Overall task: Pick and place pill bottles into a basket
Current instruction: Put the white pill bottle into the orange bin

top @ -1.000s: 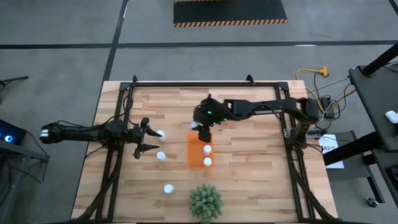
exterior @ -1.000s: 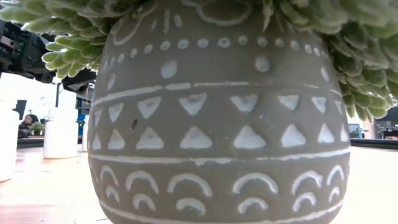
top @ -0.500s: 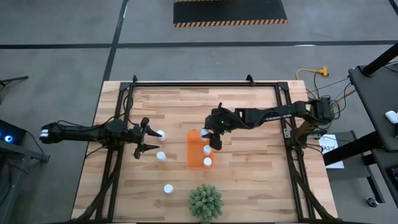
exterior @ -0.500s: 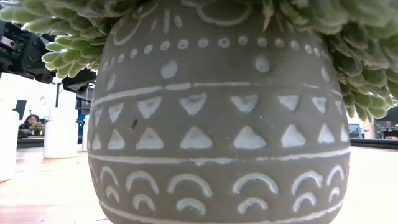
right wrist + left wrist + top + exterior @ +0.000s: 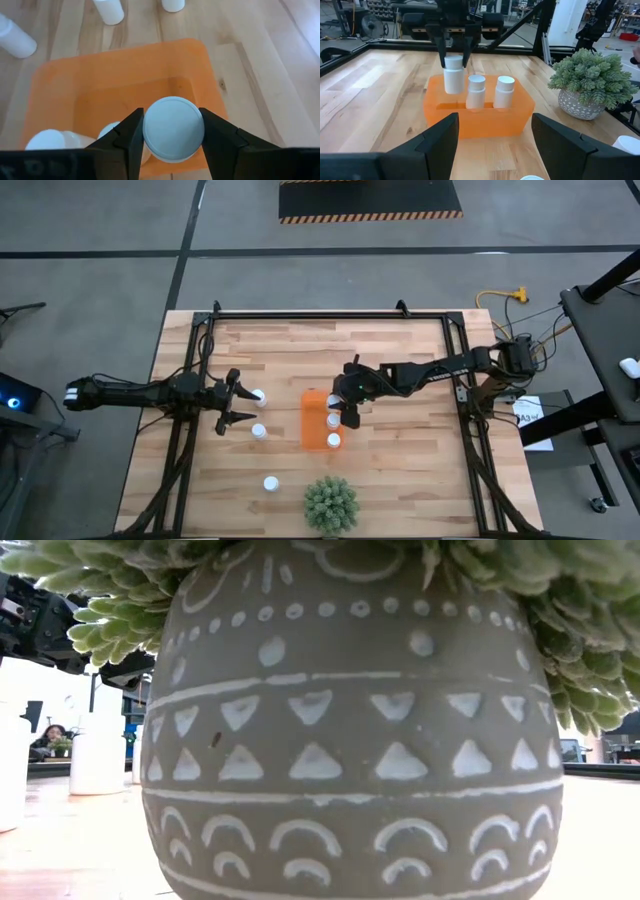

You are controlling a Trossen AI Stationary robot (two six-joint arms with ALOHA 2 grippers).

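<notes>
Pill bottle (image 5: 173, 129) — pinched in right claw (image 5: 170, 131) — above orange basket (image 5: 55, 82).

A patterned pot (image 5: 350, 740) hides the low view's table.

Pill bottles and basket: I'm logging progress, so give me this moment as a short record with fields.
basket: orange basket near the table's middle, beside the potted plant
bottles in basket: two standing upright
bottle in transit: held bottle over the basket's empty end, not yet released
right gripper: right gripper shut on the held bottle's cap
left gripper: left gripper open, empty, waiting at the table's left
bottles on table: three loose bottles, all left of the basket
</notes>
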